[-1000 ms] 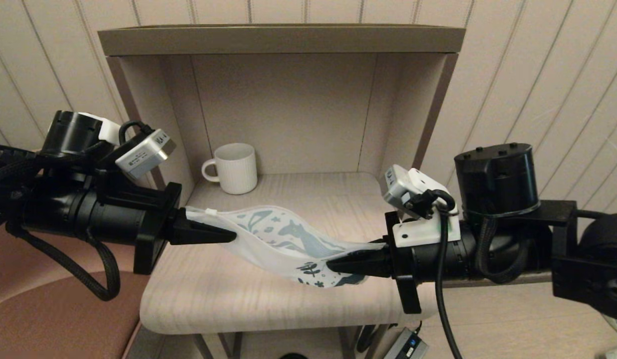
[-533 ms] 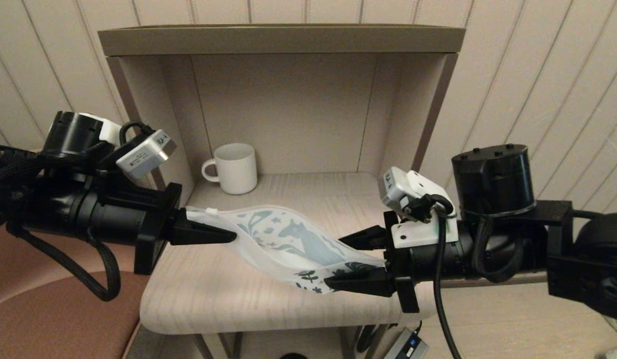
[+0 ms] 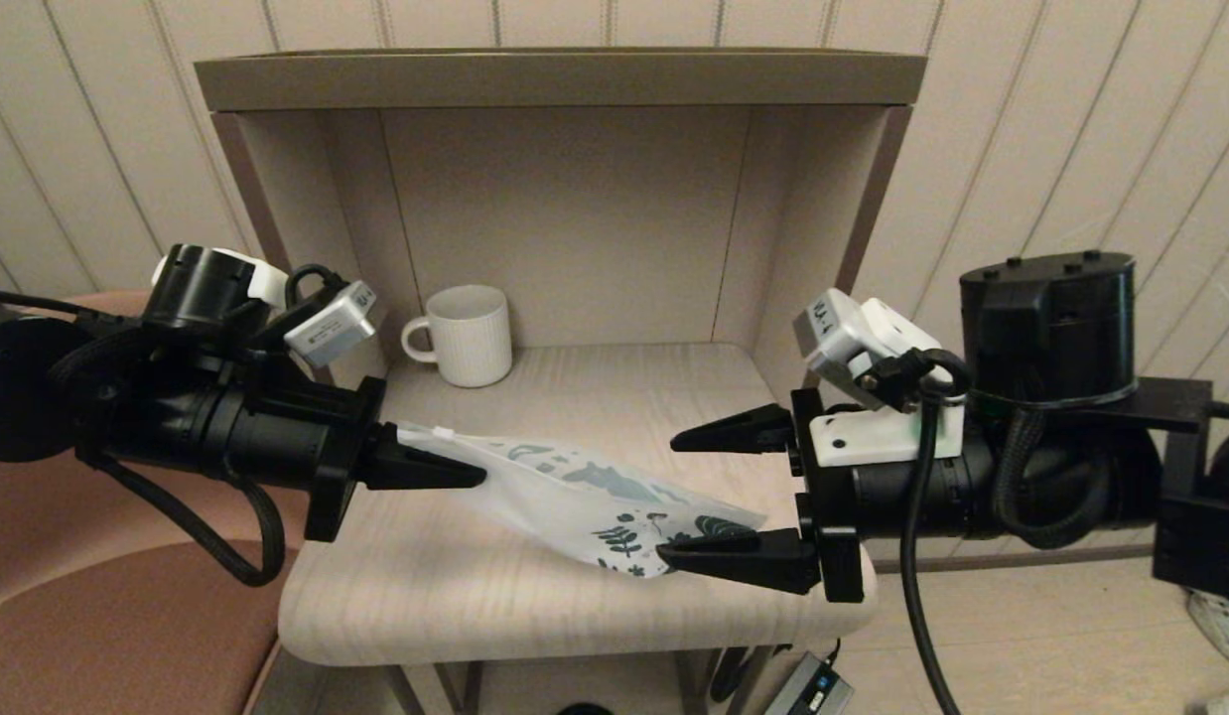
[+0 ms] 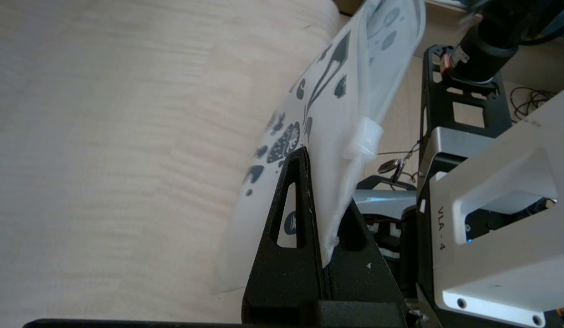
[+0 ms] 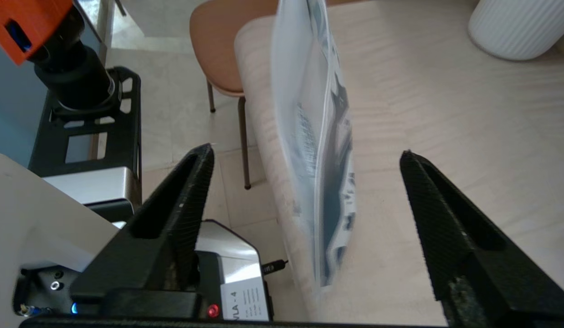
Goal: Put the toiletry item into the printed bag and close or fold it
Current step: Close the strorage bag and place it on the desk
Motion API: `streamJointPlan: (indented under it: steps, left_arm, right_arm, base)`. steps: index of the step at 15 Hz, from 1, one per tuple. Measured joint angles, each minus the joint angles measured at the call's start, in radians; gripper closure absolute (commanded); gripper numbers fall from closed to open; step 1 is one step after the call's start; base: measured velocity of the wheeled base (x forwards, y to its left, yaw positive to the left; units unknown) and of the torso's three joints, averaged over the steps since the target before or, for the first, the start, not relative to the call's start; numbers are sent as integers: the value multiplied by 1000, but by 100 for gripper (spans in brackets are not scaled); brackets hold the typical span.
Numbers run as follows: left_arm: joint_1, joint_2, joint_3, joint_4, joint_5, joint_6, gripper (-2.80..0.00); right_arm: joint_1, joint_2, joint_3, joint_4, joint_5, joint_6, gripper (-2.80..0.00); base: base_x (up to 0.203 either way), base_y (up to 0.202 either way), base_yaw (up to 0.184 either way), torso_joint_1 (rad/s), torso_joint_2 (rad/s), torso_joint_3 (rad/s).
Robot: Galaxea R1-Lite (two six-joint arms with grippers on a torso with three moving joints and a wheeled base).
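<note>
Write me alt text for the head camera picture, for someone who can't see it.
The left claw, shut, holds one end of a printed bag over a pale wooden table, while the right claw stands wide open around the bag's drooping other end. A white ribbed mug stands at the back, inside an open-fronted shelf box.
</note>
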Motion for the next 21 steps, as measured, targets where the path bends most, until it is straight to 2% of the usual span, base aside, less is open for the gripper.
streamJointPlan:
  steps: [2, 4, 10, 14, 16, 18, 21]
  left_arm:
    - [-15, 3, -2, 0, 8, -4, 0]
    - [-32, -5, -3, 0, 49, -8, 0]
    - [-91, 7, -71, 5, 53, -57, 0]
    - [-121, 46, -147, 16, 54, -91, 0]
    - [-124, 57, -178, 24, 60, -135, 0]
    - [-124, 67, -210, 25, 61, -202, 0]
    - [-124, 81, -259, 74, 61, -223, 0]
  right_arm:
    - [5, -3, -12, -1, 0, 18, -280]
    - [14, 15, -40, 2, 0, 28, -280]
    - [47, 114, -204, 20, -18, 70, -280]
    - [51, 153, -354, 147, -33, 71, -280]
    - [60, 179, -422, 187, -42, 71, -280]
    - [67, 205, -527, 289, -64, 70, -280]
    - [91, 246, -664, 450, -88, 68, -280]
  base:
    - [0, 0, 0, 0, 0, 0]
    - [0, 0, 0, 0, 0, 0]
    - [0, 0, 0, 0, 0, 0]
    - [0, 0, 0, 0, 0, 0]
    - [0, 0, 0, 0, 0, 0]
    - [0, 0, 0, 0, 0, 0]
    - [0, 0, 0, 0, 0, 0]
